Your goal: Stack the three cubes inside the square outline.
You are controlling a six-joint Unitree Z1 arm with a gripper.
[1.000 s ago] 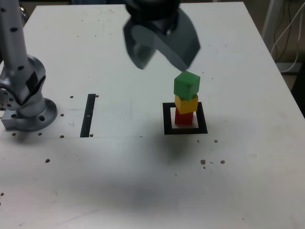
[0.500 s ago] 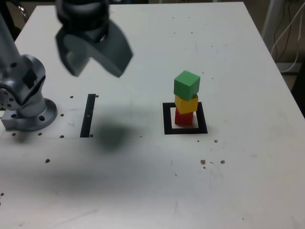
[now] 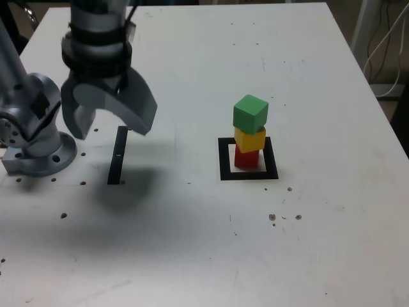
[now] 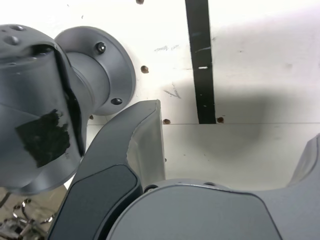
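A broad white matte table (image 3: 211, 256), dotted with small dark holes and specks, is seen carrying everything in the scene. At the exterior view's left a silver-grey metal arm base (image 3: 35, 137) with a round bolted flange is fixed to the table, and in the wrist view the same base (image 4: 95, 70) is shown with a patch of black tape on its rounded housing. The dark grey gripper (image 3: 108, 121), with curved smooth plastic jaws, is held above the table near that base; its jaws are spread wide and nothing is gripped between them. A narrow straight black strip (image 3: 117, 155) is laid flat just under the gripper. Well apart, toward the exterior view's right, the thick black square outline (image 3: 223, 160) with a pale centre is marked, and inside it the red cube (image 3: 246, 158) is topped by the yellow cube (image 3: 249, 139) and the green cube (image 3: 250, 114), the last set slightly turned.
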